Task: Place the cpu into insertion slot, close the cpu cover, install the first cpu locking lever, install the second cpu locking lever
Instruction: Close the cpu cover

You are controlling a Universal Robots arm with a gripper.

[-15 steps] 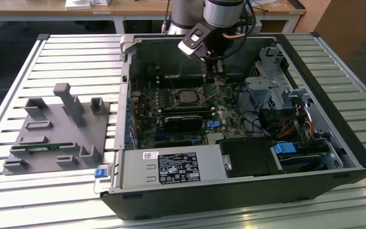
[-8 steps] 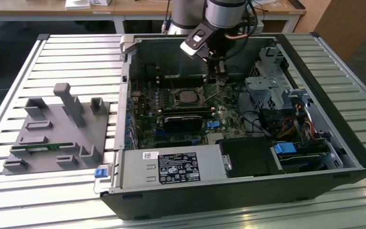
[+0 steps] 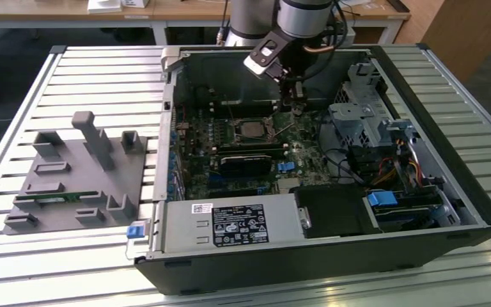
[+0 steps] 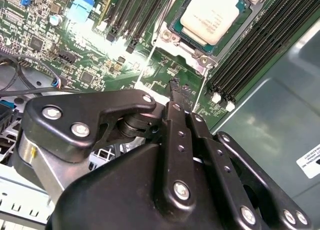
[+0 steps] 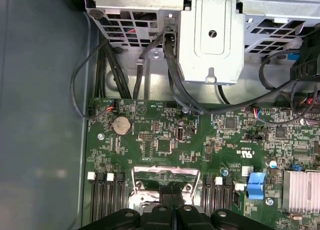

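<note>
Gripper, fingers pressed together, sat at open cpu cover; cpu seated. Cover-closing step likely, needing a steady push.

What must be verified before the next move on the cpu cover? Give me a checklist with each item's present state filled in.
1. The cpu lies flat in the insertion slot: ok, as seen in the second wrist view.
2. The cpu cover is closed over the chip: not ok. The chip's top is bare and the frame lies flipped open on the tool's side.
3. The tool is empty: ok. It is shut with nothing between its fingers.
4. The tool is touching the cover's edge: cannot tell. The tool's tip sits right at the edge in both wrist views.
</note>
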